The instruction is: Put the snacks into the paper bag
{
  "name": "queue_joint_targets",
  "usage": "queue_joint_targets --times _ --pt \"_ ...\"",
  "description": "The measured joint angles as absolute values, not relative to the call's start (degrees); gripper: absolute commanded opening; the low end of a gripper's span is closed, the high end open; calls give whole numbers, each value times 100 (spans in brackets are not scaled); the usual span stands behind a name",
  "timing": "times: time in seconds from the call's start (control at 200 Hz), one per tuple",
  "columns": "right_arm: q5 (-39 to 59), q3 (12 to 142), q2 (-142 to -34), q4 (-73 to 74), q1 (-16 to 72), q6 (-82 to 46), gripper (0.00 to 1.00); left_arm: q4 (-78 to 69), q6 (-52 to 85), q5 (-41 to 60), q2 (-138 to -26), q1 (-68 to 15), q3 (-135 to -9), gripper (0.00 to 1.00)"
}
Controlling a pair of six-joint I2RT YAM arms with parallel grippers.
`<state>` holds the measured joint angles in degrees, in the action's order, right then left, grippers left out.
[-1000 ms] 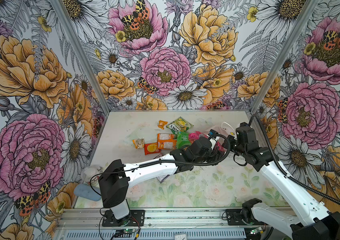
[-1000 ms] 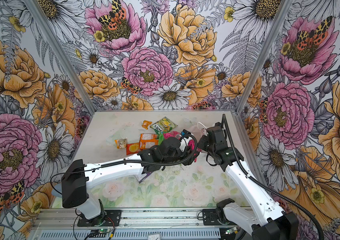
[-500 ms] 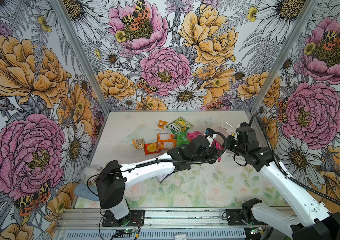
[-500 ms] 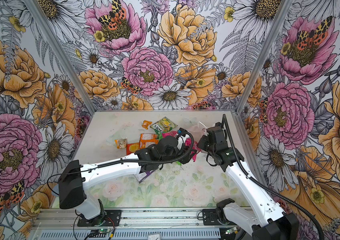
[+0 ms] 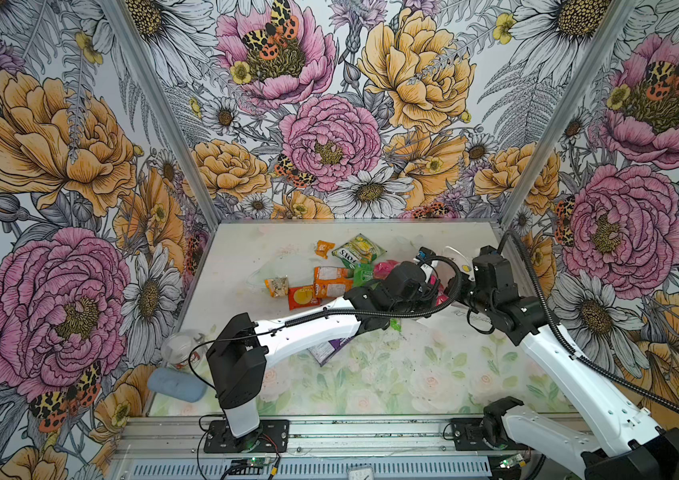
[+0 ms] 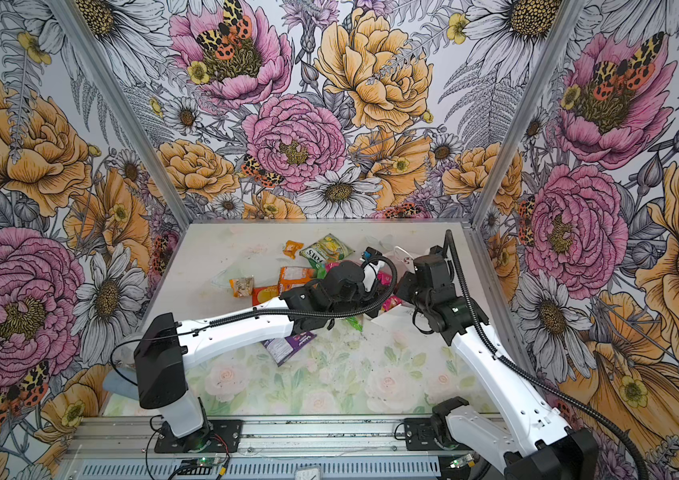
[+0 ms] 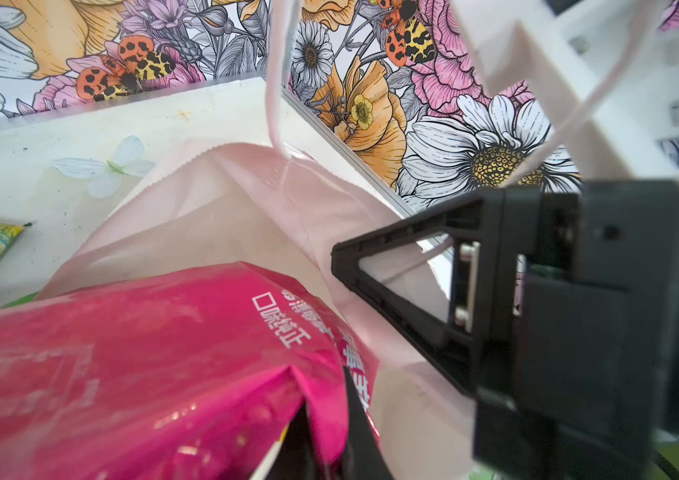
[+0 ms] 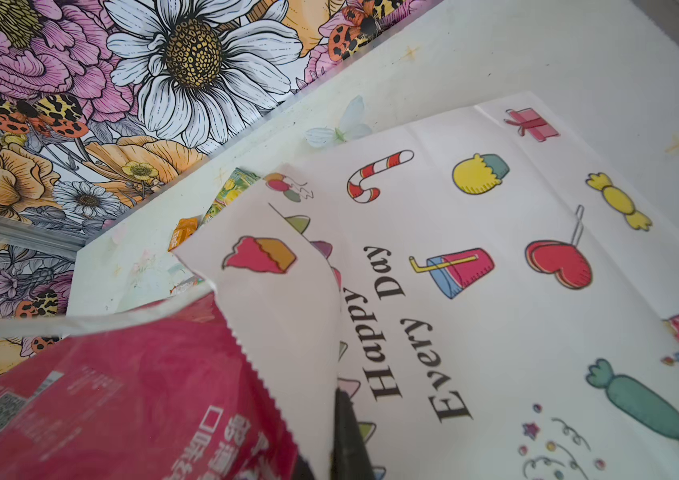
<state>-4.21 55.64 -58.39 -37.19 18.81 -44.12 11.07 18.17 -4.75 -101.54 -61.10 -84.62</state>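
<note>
The white paper bag with "Happy Every Day" lettering lies on its side at the table's right rear, and part of it shows in both top views. My right gripper is shut on the bag's wall at its mouth. My left gripper is shut on a fold of the large pink packet, whose end lies in the bag's mouth. Several more snacks lie left of the bag: the FOX'S packet, orange ones, a red-orange one and a purple one under my left arm.
A clear plastic cup and a blue-grey case sit at the table's front left corner. Flowered walls close in the left, back and right sides. The right wall stands just behind the bag. A metal rail carries both arm bases.
My left gripper's jaws have closed on the pink packet. The left wrist has shifted slightly. The right arm and the bag have stayed where they were.
</note>
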Motion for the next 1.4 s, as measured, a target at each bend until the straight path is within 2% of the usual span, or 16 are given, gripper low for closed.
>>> queue_joint_targets --times 0.52,0.806,0.871,1.036,1.266,1.396 --pt "126 5478 -5774 -3673 1402 -4672 0 965 1345 1092 -10689 -6121 -8613 9" --pt "158 5356 -5745 -3577 1356 -4764 0 974 1389 1236 -10980 -6119 -8823 13" --pt "123 5334 -5699 -3533 1341 -4762 0 1037 1411 1243 -11139 -6093 -8984 16" --pt "139 5323 -5618 -3511 1341 -4790 0 1341 1352 1127 -11310 -6104 -9096 35" --pt "185 5306 -5618 -3435 1341 -4825 0 1459 1345 947 -11013 -6176 -8700 45" --pt "215 5306 -5618 -3393 1341 -4827 0 1509 1343 819 -10726 -6198 -8534 57"
